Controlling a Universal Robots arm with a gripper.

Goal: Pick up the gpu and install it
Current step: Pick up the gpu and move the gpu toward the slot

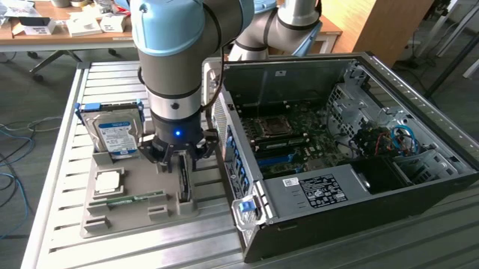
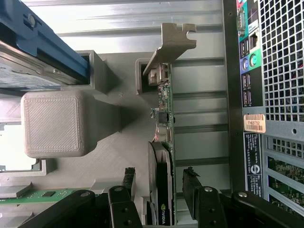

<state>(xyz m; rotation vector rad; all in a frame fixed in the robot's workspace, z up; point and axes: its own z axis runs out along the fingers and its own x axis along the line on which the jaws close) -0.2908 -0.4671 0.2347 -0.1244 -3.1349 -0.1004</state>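
At the exterior view's left, a hard drive with blue side rails stands upright at the back of a grey holder on a slatted metal table. In front of it, in the lower left of the frame, a square processor and a narrow green memory stick lie in the holder's recesses.

Left of centre, the arm reaches straight down and its gripper hangs over the holder's right side, directly above the gpu. The card stands on its long edge in a slot just beside the open computer case.

The wrist view shows the gpu running lengthwise between the two black fingers, with its silvery bracket at the far end. The fingers are spread, one on each face of the card, and a gap shows on both sides, so neither pad touches it.

The case fills the exterior view's right with its side panel off and its motherboard exposed
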